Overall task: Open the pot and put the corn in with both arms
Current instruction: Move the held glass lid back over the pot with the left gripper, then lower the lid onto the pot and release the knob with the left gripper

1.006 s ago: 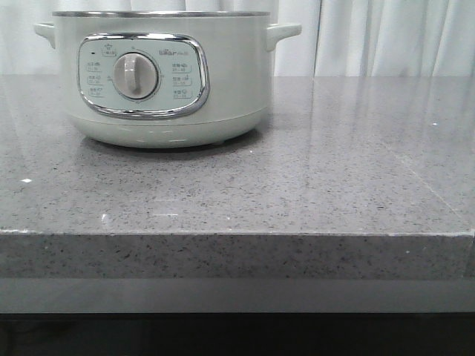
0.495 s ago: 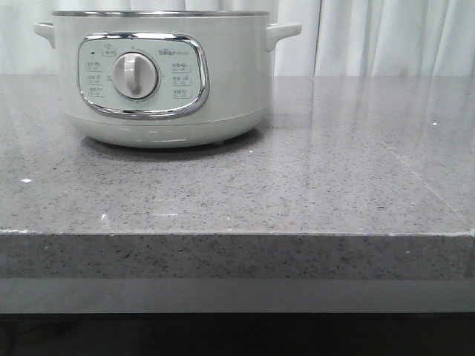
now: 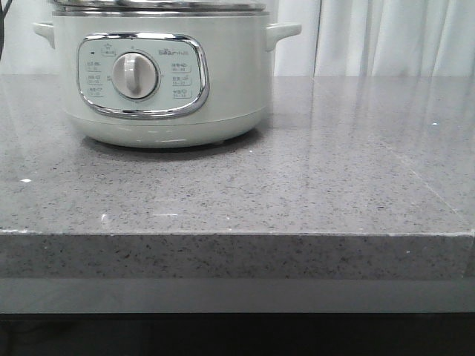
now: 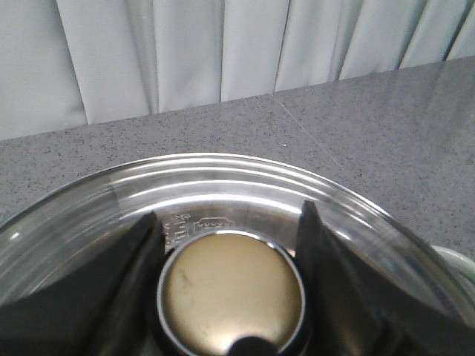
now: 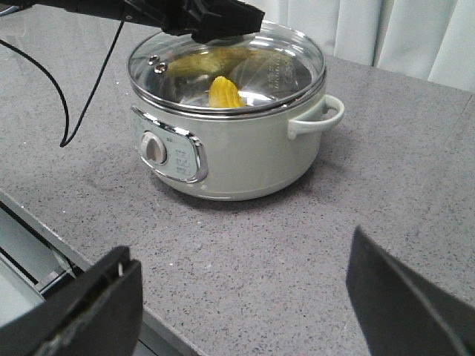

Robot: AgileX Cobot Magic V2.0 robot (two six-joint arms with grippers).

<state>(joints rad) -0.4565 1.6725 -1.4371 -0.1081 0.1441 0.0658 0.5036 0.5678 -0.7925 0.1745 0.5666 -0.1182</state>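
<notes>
The pale grey-green pot [image 3: 163, 96] stands at the back left of the table, its dial facing me. The steel-rimmed glass lid [image 5: 274, 63] lies on the pot [image 5: 237, 156], and its edge shows above the rim in the front view as the lid [image 3: 159, 6]. Through the glass I see the yellow corn [image 5: 223, 93] inside. My left gripper [image 4: 230, 215] is shut on the lid's brass-coloured knob [image 4: 230, 293], one finger on each side. Over bare table in front of the pot, my right gripper [image 5: 241, 248] is open and holds nothing.
The grey speckled table [image 3: 334, 170] stretches to the right of the pot, with its front edge [image 5: 44, 222] close to my right gripper. White curtains [image 3: 386, 37] hang behind. A black cable [image 5: 67, 111] dangles from the left arm beside the pot.
The lid has come down into the front view and now rests on the pot's rim, where only the bare rim showed before. The pot itself has not moved.
</notes>
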